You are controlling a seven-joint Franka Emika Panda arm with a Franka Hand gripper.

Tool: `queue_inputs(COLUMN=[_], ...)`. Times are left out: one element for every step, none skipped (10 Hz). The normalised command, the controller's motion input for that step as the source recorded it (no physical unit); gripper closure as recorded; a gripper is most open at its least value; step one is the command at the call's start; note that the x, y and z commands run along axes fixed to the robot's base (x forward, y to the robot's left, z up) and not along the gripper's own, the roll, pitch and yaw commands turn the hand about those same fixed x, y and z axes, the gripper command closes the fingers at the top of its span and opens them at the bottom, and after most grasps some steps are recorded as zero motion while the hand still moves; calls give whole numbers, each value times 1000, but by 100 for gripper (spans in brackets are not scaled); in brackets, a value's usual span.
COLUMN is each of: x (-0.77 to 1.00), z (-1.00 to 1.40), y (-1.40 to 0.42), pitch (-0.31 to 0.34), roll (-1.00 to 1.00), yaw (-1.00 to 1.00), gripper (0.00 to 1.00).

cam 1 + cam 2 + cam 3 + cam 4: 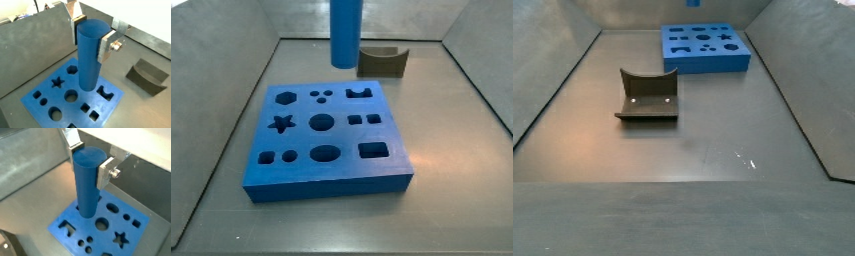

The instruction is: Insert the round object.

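Observation:
My gripper (pixel 92 32) is shut on a blue round cylinder (pixel 89 60) and holds it upright by its upper end; both wrist views show this, with silver fingers (pixel 105 172) on either side of the cylinder (pixel 87 185). Below it lies the blue block (pixel 40 102) with several shaped holes. Its large round hole (pixel 71 95) shows just beside the cylinder's lower end, and also in a wrist view (pixel 101 224). In a side view the cylinder (pixel 346 35) hangs in the air beyond the block's (pixel 331 170) far edge; the gripper is out of that frame. The block also shows in a side view (pixel 704 62).
The dark fixture (pixel 382 62) stands on the floor behind the block, close to the hanging cylinder, and shows in a wrist view (pixel 147 76) and a side view (pixel 647 95). Grey walls (pixel 225 60) enclose the floor on all sides.

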Motion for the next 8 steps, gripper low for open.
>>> queue_inputs(x=[-389, -366, -217, 0, 23, 11, 51, 20], z=[-1000, -1000, -1000, -677, -523, -400, -291, -191], y=[-83, -226, -394, -431, -334, -206, 0, 37], pitch=[-6, -10, -64, -14, 0, 0, 27, 51], roll=[0, 0, 43, 73, 14, 0, 0, 0], yaw=[-63, -49, -43, -43, -46, -29, -29, 0], gripper=[100, 100, 100, 100, 100, 100, 100, 100])
